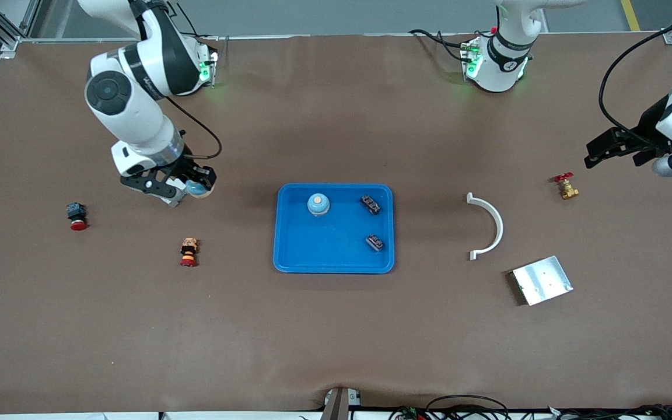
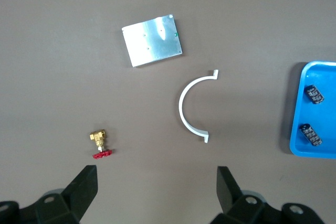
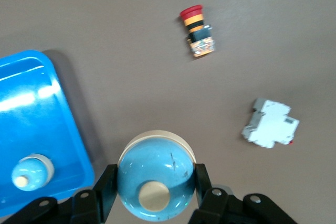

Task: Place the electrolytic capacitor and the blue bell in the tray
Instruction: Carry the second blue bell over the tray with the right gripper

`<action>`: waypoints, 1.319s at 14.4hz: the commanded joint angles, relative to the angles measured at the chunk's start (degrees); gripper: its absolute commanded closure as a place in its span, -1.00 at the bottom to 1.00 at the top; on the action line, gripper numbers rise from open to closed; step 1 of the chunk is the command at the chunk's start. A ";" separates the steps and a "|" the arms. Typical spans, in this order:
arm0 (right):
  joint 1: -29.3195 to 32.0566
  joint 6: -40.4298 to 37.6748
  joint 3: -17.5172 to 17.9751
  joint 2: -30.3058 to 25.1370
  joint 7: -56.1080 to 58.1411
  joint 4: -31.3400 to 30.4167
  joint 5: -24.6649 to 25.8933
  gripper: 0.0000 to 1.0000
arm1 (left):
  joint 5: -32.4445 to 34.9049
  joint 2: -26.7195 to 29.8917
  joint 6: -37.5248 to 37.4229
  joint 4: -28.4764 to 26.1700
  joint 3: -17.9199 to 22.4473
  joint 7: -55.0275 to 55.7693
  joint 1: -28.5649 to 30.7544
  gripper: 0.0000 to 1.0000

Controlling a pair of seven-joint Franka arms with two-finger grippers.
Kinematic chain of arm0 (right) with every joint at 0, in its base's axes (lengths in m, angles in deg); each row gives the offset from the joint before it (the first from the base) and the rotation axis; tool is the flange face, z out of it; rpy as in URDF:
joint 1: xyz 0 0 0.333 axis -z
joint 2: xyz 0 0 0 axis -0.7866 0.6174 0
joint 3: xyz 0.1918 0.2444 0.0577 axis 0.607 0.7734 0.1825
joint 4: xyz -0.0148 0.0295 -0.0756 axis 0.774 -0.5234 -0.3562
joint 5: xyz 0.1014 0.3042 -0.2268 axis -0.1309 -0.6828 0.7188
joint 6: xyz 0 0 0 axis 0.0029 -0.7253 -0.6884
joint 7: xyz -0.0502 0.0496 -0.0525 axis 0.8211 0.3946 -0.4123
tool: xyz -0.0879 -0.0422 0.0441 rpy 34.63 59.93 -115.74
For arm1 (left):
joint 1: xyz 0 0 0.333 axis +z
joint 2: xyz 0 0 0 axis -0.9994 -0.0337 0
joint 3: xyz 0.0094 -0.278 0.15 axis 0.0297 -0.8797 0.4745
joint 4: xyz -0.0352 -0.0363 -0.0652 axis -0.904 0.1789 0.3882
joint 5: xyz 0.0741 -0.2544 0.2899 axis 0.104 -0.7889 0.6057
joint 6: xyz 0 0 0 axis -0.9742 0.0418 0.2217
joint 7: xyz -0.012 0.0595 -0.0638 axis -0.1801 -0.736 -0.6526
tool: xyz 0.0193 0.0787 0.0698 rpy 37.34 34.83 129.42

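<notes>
We have the right gripper (image 3: 152, 192) clamped on a blue bell (image 3: 155, 182), left gripper (image 2: 157, 192) waiting wide; next, carry over the tray (image 1: 289, 256) and release.

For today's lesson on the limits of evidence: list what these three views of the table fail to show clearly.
- Right gripper, front view: its own black fingers cover most of the blue bell it holds.
- Tray, left wrist view: cut off by the picture's edge; only one end shows.
- Two dark parts in the tray: too small to identify.
- Left gripper, front view: arm runs off the edge.
</notes>
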 commanded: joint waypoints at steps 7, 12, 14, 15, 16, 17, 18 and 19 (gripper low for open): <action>-8.21 -0.75 -0.73 15.41 -14.46 16.74 0.37 1.00 | 0.86 -6.48 -1.94 10.25 0.68 -0.42 -0.66 -1.00; -12.26 -0.40 -0.82 24.73 -23.34 25.18 4.23 1.00 | 0.86 -5.87 -4.86 10.16 0.77 -0.86 -0.48 -1.00; -13.32 0.56 -0.82 27.89 -25.19 27.38 4.68 1.00 | 0.59 -6.13 -4.86 10.25 0.77 0.01 -0.65 -1.00; -13.85 2.31 -0.82 29.13 -26.24 27.82 4.68 1.00 | 0.85 -6.30 -4.86 10.25 0.68 0.10 -0.92 -1.00; -14.02 4.15 -0.82 30.36 -27.47 28.09 4.68 1.00 | 0.94 -6.31 -4.86 10.16 0.60 -0.07 -1.01 -1.00; -14.55 5.65 -0.82 31.50 -28.44 28.09 4.68 1.00 | 0.94 -6.31 -4.86 10.08 0.60 -0.42 -0.92 -1.00; -15.60 6.45 -1.08 32.73 -29.41 28.27 4.77 1.00 | 0.94 -6.31 -4.86 10.08 0.60 -0.43 -1.01 -1.00; -16.48 6.63 -1.34 33.96 -30.55 29.05 5.64 1.00 | 0.94 -6.31 -4.86 10.08 0.60 -0.51 -1.01 -1.00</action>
